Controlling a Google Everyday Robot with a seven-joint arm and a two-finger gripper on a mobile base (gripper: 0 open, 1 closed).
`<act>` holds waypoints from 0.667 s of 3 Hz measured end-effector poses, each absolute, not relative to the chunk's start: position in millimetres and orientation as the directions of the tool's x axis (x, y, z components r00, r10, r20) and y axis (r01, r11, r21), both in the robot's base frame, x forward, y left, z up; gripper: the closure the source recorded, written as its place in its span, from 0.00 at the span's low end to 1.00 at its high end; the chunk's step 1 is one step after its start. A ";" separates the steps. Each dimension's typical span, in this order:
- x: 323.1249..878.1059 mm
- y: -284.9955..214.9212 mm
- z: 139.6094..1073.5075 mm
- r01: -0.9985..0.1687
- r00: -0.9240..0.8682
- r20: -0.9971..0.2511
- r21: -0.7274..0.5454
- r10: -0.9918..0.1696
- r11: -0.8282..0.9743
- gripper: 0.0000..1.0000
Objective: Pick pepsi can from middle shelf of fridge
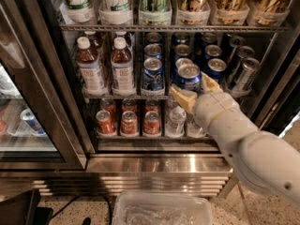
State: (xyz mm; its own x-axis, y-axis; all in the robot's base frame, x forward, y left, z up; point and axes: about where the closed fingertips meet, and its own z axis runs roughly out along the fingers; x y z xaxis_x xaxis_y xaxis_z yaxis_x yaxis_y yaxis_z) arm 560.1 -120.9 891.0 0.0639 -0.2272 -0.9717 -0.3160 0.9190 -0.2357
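Note:
My gripper (190, 85) is shut on a blue pepsi can (188, 76) with a silver top. It holds the can just in front of the middle shelf (117, 96), a chrome wire rack in the fridge (154, 165). One cream finger (182, 97) sits below-left of the can and the other (210, 83) to its right. More blue pepsi cans stand in lanes to the left (153, 74) and right (216, 68). My white arm reaches in from the lower right.
Brown drink bottles (89, 67) stand at the left of the middle shelf and slim silver-black cans (243, 74) at its right. Red cans (129, 122) fill the left half of the rack below and tall cans (154, 3) the rack above. The door frame (51, 78) is on the left. A clear bin (161, 212) sits on the floor.

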 end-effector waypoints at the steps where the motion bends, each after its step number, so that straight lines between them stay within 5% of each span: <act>1: 512.0 -141.0 902.7 -0.343 0.025 -0.957 -0.279 -0.289 0.897 1.00; 2: 493.2 -173.9 928.0 -0.352 -0.030 -0.960 -0.252 -0.280 0.901 1.00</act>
